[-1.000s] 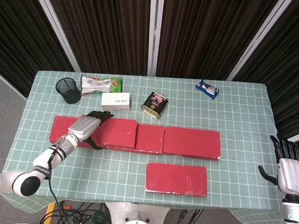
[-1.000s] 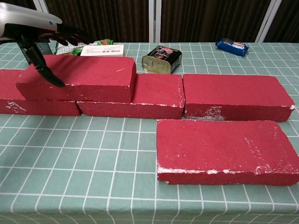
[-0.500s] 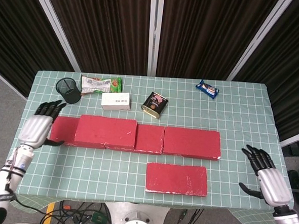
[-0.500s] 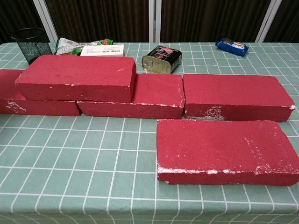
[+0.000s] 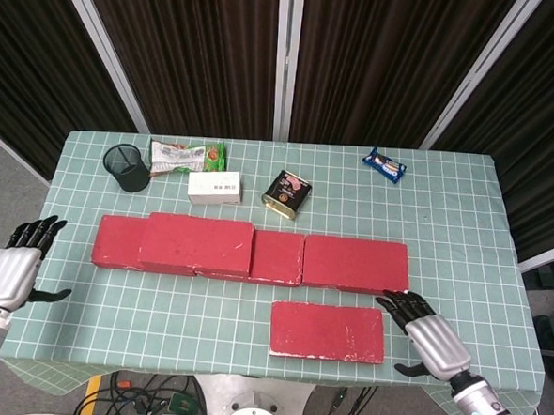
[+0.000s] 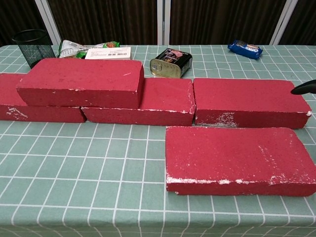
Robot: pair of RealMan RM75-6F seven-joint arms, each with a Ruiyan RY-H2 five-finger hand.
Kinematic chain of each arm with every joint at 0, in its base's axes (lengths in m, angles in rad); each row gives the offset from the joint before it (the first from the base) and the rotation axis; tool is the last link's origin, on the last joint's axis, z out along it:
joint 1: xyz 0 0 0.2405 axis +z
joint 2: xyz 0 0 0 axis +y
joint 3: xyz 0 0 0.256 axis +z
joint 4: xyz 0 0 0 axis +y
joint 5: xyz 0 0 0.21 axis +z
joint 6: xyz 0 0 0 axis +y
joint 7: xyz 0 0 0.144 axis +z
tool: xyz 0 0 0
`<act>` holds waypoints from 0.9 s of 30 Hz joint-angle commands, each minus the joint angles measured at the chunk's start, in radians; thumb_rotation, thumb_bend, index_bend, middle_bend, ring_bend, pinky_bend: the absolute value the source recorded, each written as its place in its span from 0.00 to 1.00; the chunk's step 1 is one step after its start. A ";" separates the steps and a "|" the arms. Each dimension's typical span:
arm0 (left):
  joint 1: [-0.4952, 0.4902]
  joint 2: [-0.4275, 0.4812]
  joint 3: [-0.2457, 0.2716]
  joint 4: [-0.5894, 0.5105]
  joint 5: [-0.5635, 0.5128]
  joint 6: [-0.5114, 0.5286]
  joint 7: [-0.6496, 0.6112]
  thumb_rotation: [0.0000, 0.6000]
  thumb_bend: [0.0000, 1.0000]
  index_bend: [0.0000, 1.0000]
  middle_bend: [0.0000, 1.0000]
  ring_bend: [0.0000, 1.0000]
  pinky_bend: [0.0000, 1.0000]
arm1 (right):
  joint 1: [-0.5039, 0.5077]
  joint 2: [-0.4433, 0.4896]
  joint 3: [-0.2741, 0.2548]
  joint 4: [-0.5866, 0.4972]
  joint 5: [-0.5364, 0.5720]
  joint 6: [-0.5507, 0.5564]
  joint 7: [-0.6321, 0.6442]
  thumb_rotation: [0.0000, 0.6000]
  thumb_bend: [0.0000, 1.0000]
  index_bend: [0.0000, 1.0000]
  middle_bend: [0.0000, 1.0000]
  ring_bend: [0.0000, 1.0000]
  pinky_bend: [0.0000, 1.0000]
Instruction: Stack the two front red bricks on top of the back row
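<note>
One red brick (image 5: 197, 244) (image 6: 83, 82) lies stacked on the left part of the back row (image 5: 353, 264) (image 6: 247, 100) of red bricks. A second red brick (image 5: 327, 331) (image 6: 238, 159) lies flat on the table in front of the row, at the right. My right hand (image 5: 429, 337) hovers just right of that front brick, fingers spread, holding nothing; only one fingertip (image 6: 303, 88) shows in the chest view. My left hand (image 5: 13, 269) hangs open over the table's left edge, well away from the bricks.
Behind the row stand a black mesh cup (image 5: 127, 168) (image 6: 33, 46), a green snack packet (image 5: 186, 155), a white box (image 5: 214, 187) (image 6: 108, 53), a tin can (image 5: 287, 192) (image 6: 171, 62) and a blue packet (image 5: 384, 164) (image 6: 246, 49). Green checked cloth (image 5: 177, 305) covers the table.
My left hand let go of the stacked brick and drew back to the table's left edge. My right hand came in from the right edge to beside the front brick.
</note>
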 commanded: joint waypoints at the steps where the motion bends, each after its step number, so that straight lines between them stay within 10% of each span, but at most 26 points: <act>1: 0.020 0.011 0.002 0.021 0.028 -0.014 -0.030 1.00 0.00 0.04 0.00 0.00 0.00 | 0.034 -0.034 0.010 -0.014 0.043 -0.045 -0.028 1.00 0.00 0.00 0.00 0.00 0.00; 27: 0.104 0.000 -0.044 0.129 0.083 -0.067 -0.139 1.00 0.00 0.04 0.00 0.00 0.00 | 0.146 -0.295 0.047 -0.012 0.380 -0.135 -0.335 1.00 0.00 0.00 0.00 0.00 0.00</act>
